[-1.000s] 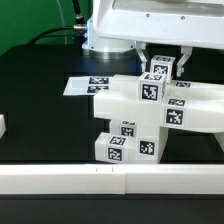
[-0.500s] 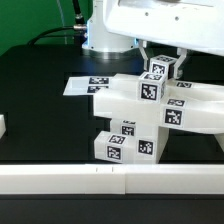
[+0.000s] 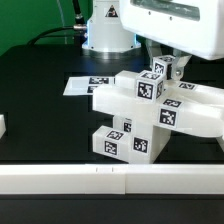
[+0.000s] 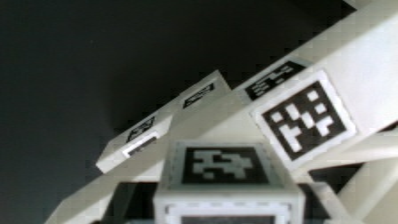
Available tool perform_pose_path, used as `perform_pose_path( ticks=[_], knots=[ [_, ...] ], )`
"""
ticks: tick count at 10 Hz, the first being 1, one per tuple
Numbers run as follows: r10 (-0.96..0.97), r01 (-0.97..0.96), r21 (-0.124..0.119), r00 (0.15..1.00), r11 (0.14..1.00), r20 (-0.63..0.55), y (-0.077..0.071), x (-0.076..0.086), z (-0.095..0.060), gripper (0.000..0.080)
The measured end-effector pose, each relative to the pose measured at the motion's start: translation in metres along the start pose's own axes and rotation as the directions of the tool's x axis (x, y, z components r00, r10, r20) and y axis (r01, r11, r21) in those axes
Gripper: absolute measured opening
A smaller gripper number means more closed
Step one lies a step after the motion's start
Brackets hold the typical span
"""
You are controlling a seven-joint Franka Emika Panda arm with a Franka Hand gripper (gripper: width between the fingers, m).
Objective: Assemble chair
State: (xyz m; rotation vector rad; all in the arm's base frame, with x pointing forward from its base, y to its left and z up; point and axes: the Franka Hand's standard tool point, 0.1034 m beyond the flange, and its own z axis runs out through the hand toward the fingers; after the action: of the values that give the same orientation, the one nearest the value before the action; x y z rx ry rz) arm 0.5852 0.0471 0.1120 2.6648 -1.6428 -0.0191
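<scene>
The chair (image 3: 140,110) is a stack of matte white blocky parts with black-and-white tags, standing mid-table in the exterior view and leaning a little. My gripper (image 3: 166,68) comes down from the glossy arm at the upper right and is shut on a small tagged bar (image 3: 160,70) at the stack's top. In the wrist view my gripper (image 4: 222,200) has that tagged bar (image 4: 222,165) between its dark fingers (image 4: 135,203). Beyond it are the chair's slanted white parts with tags (image 4: 302,110).
The marker board (image 3: 82,85) lies flat behind the chair towards the exterior view's left. A small white part (image 3: 3,125) sits at the left edge. A white rail (image 3: 100,180) runs along the front. The arm's base (image 3: 105,35) stands at the back.
The arm has turned in place. The held bar and the chair stack have tilted and turned slightly with it.
</scene>
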Motion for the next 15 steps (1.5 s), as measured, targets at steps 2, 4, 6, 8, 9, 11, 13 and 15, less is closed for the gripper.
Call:
perform_pose_path(
  ticks=[2, 4, 6, 8, 9, 11, 13, 15],
  knots=[
    [0.032, -0.032, 0.000, 0.999, 0.999, 0.001, -0.0001, -0.0003, 0.0000, 0.0271],
    [-0.049, 0.049, -0.002, 0.999, 0.999, 0.000, 0.0004, -0.0002, 0.0009, 0.0461],
    [-0.193, 0.193, -0.003, 0.981, 0.981, 0.000, 0.0006, 0.0000, 0.0013, 0.0598],
    [-0.312, 0.312, -0.003, 0.950, 0.950, 0.000, 0.0007, 0.0001, 0.0013, 0.0641],
    [-0.408, 0.408, -0.003, 0.913, 0.913, 0.001, 0.0008, 0.0003, 0.0013, 0.0647],
    [-0.590, 0.590, -0.022, 0.807, 0.807, -0.008, 0.0004, -0.0002, 0.0009, 0.0649],
    [-0.743, 0.743, -0.029, 0.669, 0.669, -0.017, -0.0002, 0.0002, 0.0019, 0.0649],
    [-0.822, 0.821, -0.036, 0.569, 0.569, -0.013, 0.0001, -0.0014, 0.0029, 0.0649]
  ],
)
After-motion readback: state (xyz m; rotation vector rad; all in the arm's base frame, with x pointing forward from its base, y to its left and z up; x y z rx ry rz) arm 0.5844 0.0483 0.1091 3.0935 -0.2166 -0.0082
